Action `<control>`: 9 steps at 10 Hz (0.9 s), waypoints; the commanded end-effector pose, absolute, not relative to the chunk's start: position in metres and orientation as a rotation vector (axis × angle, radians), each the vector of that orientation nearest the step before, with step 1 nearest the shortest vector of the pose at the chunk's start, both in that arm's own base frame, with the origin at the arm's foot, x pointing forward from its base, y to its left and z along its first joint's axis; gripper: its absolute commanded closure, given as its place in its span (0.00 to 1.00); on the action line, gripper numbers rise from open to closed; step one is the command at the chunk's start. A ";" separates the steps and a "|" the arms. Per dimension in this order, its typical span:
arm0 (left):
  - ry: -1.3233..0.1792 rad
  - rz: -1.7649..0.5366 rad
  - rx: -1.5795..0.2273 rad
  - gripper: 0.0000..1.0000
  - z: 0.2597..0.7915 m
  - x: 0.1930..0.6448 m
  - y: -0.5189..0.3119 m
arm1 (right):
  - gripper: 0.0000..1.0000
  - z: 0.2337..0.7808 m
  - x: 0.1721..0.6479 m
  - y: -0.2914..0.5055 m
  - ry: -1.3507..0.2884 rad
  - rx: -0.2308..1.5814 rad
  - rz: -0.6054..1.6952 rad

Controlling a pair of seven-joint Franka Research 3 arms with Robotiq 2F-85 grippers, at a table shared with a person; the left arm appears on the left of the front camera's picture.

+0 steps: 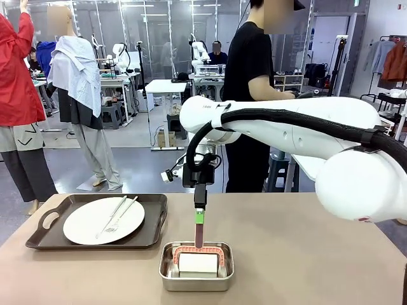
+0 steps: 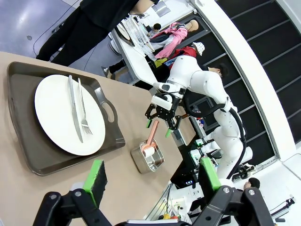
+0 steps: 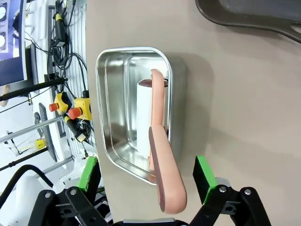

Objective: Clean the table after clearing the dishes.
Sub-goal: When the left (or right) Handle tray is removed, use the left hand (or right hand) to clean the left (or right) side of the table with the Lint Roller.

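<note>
**A:** On the plain beige matte table (image 1: pixel 305 254), where's the dish?
**B:** Left: round white plate (image 1: pixel 79 225) with silver fork and knife (image 1: pixel 114 216), on a dark brown handled tray (image 1: pixel 151 219).
**A:** Nearby?
**B:** Small steel pan (image 1: pixel 197 284) holding a pink-handled lint roller (image 1: pixel 199 235). The right gripper (image 3: pixel 146 173) straddles its handle, jaws apart; the left gripper (image 2: pixel 151 170) gapes, empty.

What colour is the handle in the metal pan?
The handle is salmon pink, clearest in the right wrist view.

Table (image 1: pixel 305 254) plain beige-tan. Tray (image 1: pixel 154 219) dark brown, plate (image 1: pixel 82 222) white, left of frame. Roller handle (image 3: pixel 164 160) salmon pink, pan (image 3: pixel 113 94) silver.
</note>
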State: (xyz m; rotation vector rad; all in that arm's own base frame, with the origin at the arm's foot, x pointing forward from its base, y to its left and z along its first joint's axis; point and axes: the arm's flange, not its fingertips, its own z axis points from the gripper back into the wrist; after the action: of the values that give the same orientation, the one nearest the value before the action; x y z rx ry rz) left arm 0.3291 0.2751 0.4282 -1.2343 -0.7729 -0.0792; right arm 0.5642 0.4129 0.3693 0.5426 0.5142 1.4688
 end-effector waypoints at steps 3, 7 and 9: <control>-0.778 -0.079 -1.235 0.00 0.429 0.327 0.277 | 0.17 0.374 0.569 0.418 0.535 0.512 1.461; -0.778 -0.079 -1.235 0.00 0.429 0.327 0.277 | 0.56 0.374 0.570 0.417 0.536 0.524 1.457; -0.778 -0.079 -1.235 0.00 0.429 0.327 0.277 | 0.76 0.376 0.571 0.415 0.531 0.524 1.451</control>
State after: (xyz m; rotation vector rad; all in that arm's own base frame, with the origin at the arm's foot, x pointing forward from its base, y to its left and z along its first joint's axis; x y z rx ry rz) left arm 0.3291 0.2751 0.4282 -1.2343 -0.7729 -0.0792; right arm 0.5664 0.4105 0.3691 0.5398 0.5145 1.4642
